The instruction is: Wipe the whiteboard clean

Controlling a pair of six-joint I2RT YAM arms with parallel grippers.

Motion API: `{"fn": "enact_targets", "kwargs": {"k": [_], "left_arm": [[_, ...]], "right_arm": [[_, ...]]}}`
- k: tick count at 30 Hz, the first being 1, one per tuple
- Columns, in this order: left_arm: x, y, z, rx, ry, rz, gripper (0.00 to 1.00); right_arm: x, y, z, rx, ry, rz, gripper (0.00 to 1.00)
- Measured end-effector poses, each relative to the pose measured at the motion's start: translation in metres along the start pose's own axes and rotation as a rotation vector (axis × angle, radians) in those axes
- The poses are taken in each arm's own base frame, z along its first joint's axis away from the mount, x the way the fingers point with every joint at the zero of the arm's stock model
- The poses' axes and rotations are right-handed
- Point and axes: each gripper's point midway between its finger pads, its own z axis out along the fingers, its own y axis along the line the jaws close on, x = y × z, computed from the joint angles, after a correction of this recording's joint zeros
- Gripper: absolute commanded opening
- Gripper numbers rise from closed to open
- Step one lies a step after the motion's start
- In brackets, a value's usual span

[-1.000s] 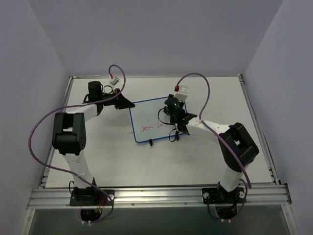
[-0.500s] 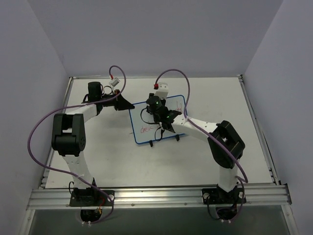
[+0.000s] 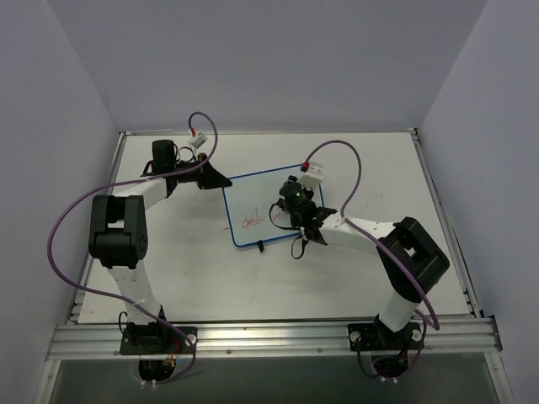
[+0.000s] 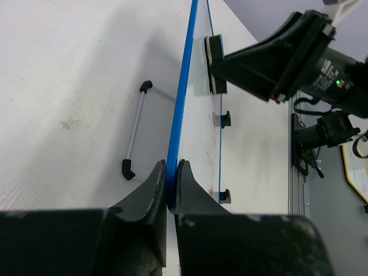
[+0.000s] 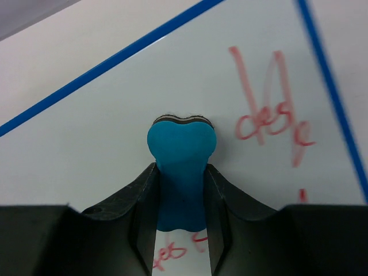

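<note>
Overhead, the right gripper (image 3: pixel 292 212) covers the right part of the whiteboard (image 3: pixel 253 206), hiding the eraser and some of the writing there; the red word "desk" on the left can be read. The left wrist view shows the board edge-on (image 4: pixel 183 98), its face hardly visible. The right wrist view crops the board (image 5: pixel 103 115), and the fingers cut off the lower words. The whiteboard is white with a thin blue frame and smeared red handwriting, and stands mid-table (image 3: pixel 194 269) with black feet (image 3: pixel 261 246) at its near edge. The left gripper (image 4: pixel 170 167) is clamped on the frame at the far left corner. The right gripper (image 5: pixel 181 169) grips a blue eraser (image 5: pixel 179 155) pressed to the board. Half a second earlier this gripper was further left on the board
</note>
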Motion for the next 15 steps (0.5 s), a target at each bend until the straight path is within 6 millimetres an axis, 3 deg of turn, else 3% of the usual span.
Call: {"fn": "enact_targets", "kwargs": {"k": [4, 6, 10, 15], "left_arm": [[0.0, -0.001, 0.001, 0.002, 0.001, 0.0, 0.02], [0.001, -0.002, 0.001, 0.004, 0.004, -0.004, 0.02], [0.001, -0.002, 0.001, 0.002, 0.006, -0.009, 0.02], [0.002, -0.005, 0.0, 0.003, 0.013, -0.005, 0.02]], "right_arm": [[-0.015, -0.049, 0.007, 0.083, -0.031, 0.058, 0.0], [-0.018, -0.052, 0.008, 0.084, -0.032, 0.063, 0.0], [-0.019, -0.046, 0.01, 0.083, -0.021, 0.036, 0.0], [-0.034, 0.001, 0.013, 0.024, -0.026, -0.016, 0.0]]}}
